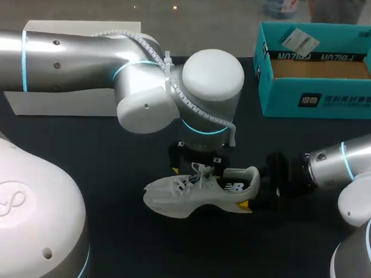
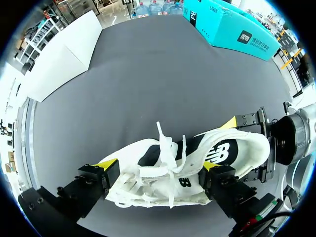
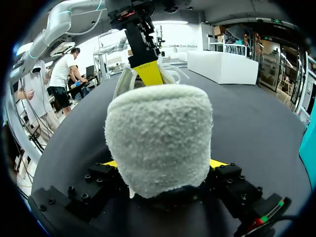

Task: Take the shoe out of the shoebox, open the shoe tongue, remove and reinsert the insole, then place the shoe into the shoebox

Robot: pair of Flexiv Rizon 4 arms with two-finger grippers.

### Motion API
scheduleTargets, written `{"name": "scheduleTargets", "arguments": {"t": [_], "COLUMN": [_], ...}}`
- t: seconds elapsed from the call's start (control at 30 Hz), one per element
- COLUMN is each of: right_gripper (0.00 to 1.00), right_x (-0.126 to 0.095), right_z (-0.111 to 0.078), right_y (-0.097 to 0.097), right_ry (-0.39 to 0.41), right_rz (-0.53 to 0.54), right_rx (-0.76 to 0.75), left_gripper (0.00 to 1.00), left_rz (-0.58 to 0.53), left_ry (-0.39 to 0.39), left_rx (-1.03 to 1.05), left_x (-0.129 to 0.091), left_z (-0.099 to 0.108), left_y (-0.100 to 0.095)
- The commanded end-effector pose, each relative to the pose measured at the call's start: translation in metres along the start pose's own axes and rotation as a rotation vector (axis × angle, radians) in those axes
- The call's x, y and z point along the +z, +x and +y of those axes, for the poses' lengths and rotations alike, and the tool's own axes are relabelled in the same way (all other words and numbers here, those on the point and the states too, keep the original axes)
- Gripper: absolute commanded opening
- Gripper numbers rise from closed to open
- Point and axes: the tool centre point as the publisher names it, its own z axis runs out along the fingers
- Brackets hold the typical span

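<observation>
Black table (image 1: 105, 167) bears the shoe (image 1: 196, 191); left end effector (image 2: 158, 167) clamps its midfoot; right end effector (image 3: 164, 164), its heel.

The shoe (image 1: 199, 191) between my left fingers (image 2: 106, 164) reads off-white all over, with white laces and a black insole carrying a white logo. Its heel, between my right fingers (image 3: 217, 163), is a pale greyish-white with a nubbly texture. Both pairs of fingers are bright yellow at the tips, set on black blocks. The surface (image 1: 111, 173) under them is dark grey, near black. Well beyond the fingers, the shoebox (image 1: 321, 102) is teal outside with a black patch printed in white, and cardboard brown inside. A plain white box (image 1: 52, 104) sits opposite. My left arm (image 1: 78, 59) and right arm (image 1: 355, 158) are silver with thin light-blue rings.
</observation>
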Motion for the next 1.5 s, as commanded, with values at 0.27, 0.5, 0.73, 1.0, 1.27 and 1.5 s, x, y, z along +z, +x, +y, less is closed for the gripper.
{"name": "scheduleTargets", "arguments": {"t": [0.27,0.5,0.73,1.0,1.27,1.5], "right_gripper": [0.0,0.0,0.0,0.0,0.0,0.0], "right_x": [0.008,0.008,0.008,0.008,0.008,0.008], "right_z": [-0.005,-0.005,-0.005,-0.005,-0.005,-0.005], "right_y": [0.004,0.004,0.004,0.004,0.004,0.004], "right_ry": [0.006,0.006,0.006,0.006,0.006,0.006], "right_rz": [-0.001,-0.001,-0.001,-0.001,-0.001,-0.001], "right_rx": [0.001,0.001,0.001,0.001,0.001,0.001], "left_gripper": [0.3,0.26,0.29,0.51,0.39,0.99], "left_rz": [0.111,0.171,0.194,0.206,0.21,0.187], "left_ry": [-0.052,-0.078,-0.094,-0.105,-0.102,-0.072], "left_rx": [0.021,0.044,0.063,0.086,0.086,0.105], "left_x": [-0.021,-0.037,-0.043,-0.045,-0.046,-0.045], "left_z": [0.009,0.012,0.014,0.02,0.022,0.018], "left_y": [-0.001,0.005,0.01,0.022,0.025,0.035]}}
